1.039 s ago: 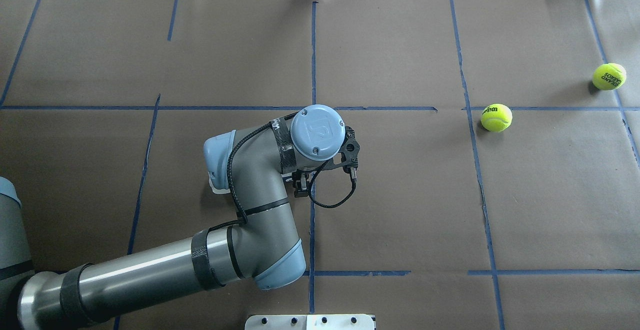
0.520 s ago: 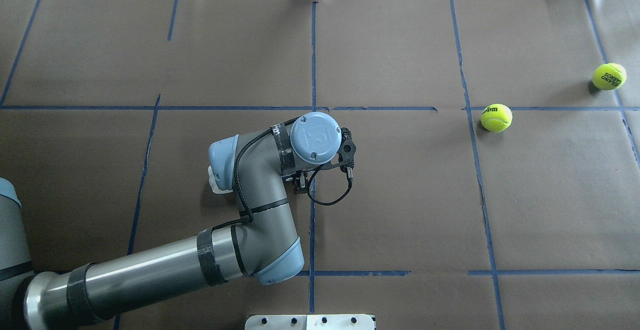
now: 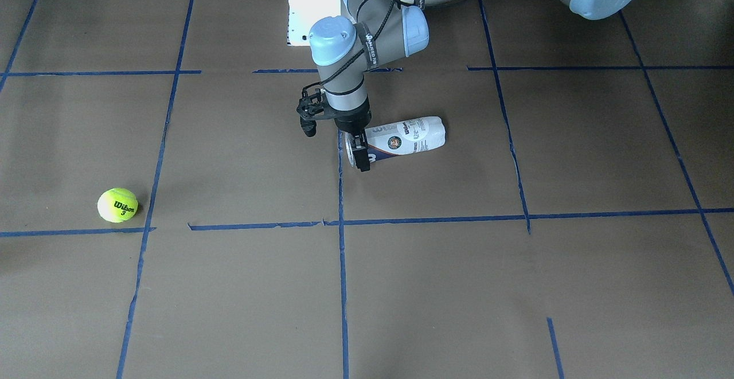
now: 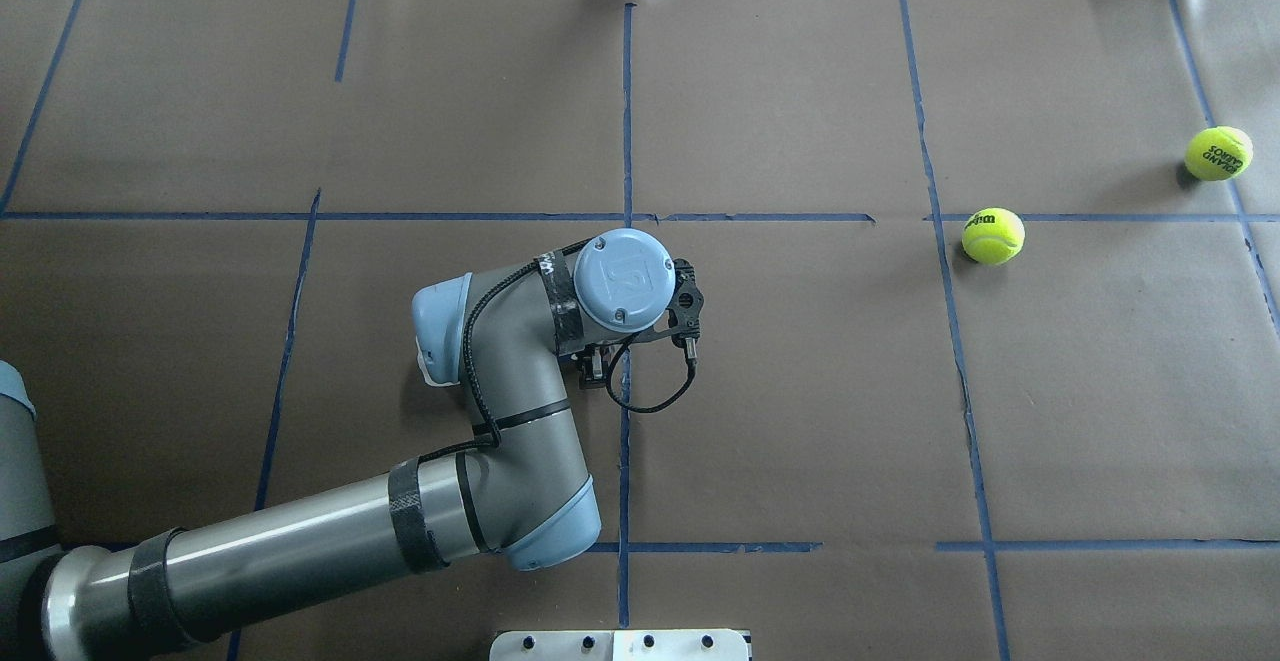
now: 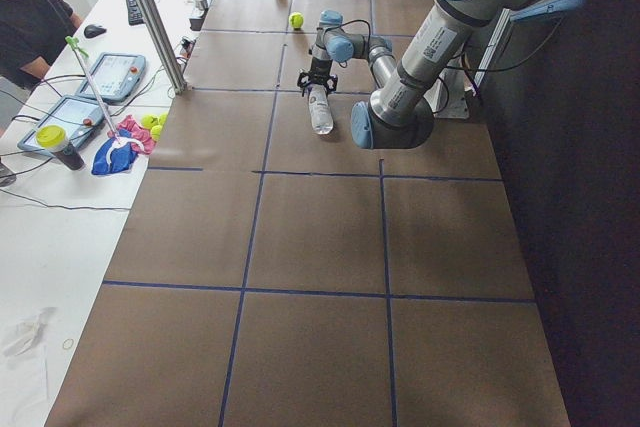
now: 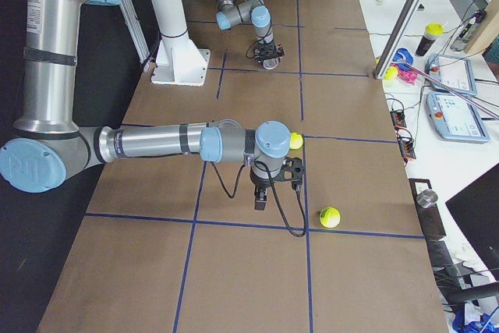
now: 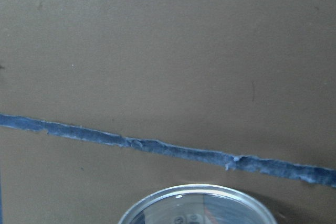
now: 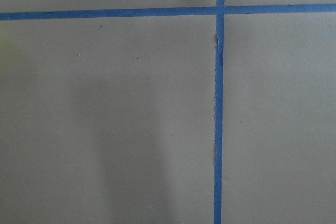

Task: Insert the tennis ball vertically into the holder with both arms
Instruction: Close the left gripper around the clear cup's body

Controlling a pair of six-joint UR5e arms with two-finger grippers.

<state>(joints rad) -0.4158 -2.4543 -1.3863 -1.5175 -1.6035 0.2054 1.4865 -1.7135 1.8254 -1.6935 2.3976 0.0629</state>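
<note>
1. Clear plastic holder (image 3: 410, 135) lies on its side on the desk (image 3: 516, 287). The left pincer (image 3: 359, 152) is at its rim end, presumably to upend it; grip cannot be told.
2. Tennis ball (image 3: 117, 204) rests well apart, awaiting pickup.
3. Right pincer (image 6: 261, 199): empty; whether open or closed cannot be told.

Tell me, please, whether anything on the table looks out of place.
The holder lies on its side on the table rather than upright, its open end at the left end effector. Nothing looks spilled.

Overhead peers down from behind, front camera faces back — both catch the ball (image 4: 993, 236); side views run lengthwise, wrists skim close.
</note>
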